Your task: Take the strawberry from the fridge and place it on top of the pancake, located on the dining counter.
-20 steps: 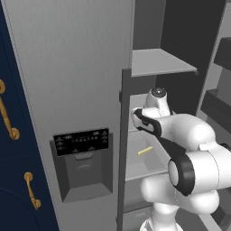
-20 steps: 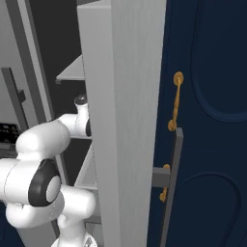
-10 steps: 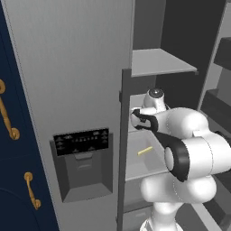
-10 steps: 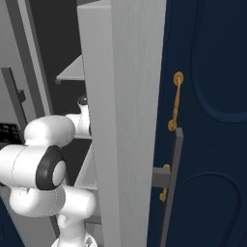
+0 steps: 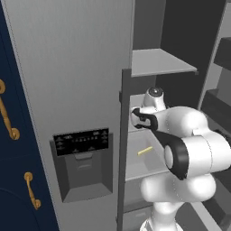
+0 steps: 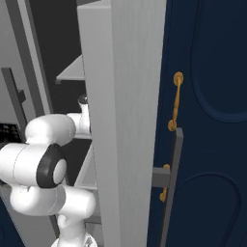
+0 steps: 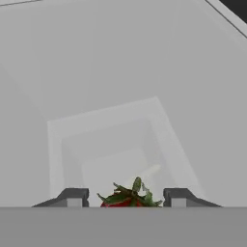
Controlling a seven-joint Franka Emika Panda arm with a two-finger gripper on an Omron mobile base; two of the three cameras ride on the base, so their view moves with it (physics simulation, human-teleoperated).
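You have a grey fridge shelf (image 5: 135,162) with a pale yellow stick (image 5: 145,151) lying flat on it.

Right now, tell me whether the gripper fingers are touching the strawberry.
Cannot tell. In the hand view the strawberry sits between the two fingertips with pale gaps visible on both sides, but the contact zone is cut off at the picture's bottom.

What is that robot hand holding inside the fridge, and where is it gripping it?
The strawberry sits between the end effector's fingertips, leafy top showing; a firm hold cannot be told.
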